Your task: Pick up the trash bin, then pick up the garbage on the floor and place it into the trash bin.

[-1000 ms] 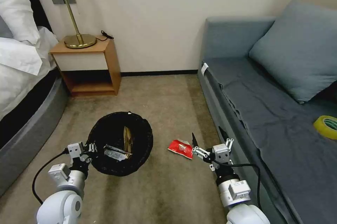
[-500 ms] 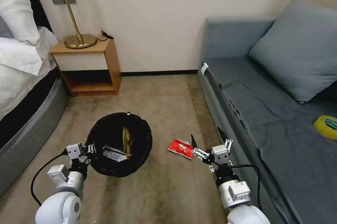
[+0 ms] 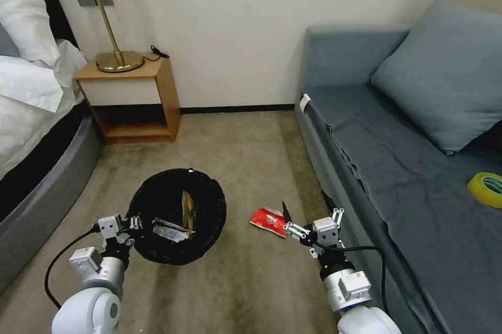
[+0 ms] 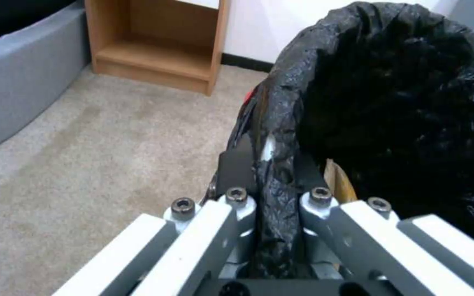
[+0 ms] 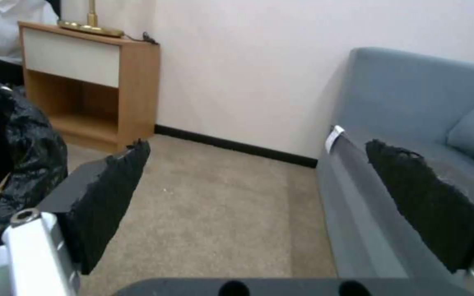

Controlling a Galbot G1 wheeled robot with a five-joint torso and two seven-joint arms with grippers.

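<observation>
Grey sofa (image 3: pixel 397 167) ran down the right of the head view, bed (image 3: pixel 36 130) at the left edge, carpet floor (image 3: pixel 246 167) between them w/ a wooden nightstand (image 3: pixel 130 99) at upper left.

The trash bin (image 3: pixel 178 214) sat lower left of centre, mouth tipped up toward the camera, long axis leaning away from the robot; whether it touched the floor couldn't be told. Inside it lay a brown-gold wrapper (image 3: pixel 188 208) and a silvery packet (image 3: pixel 168 230).

Red packet (image 3: pixel 267 220) lay flat on the carpet, lower centre, just right of the bin, long axis running left-right.

Left end effector (image 3: pixel 132 225) was pinched on the bin's left rim; in the left wrist view its fingers (image 4: pixel 236 164) pressed the black liner (image 4: pixel 273 135) between them.

Right end effector (image 3: pixel 308 214) hung beside the red packet, close to the sofa base, fingers (image 5: pixel 111 193) spread wide, holding nothing.
</observation>
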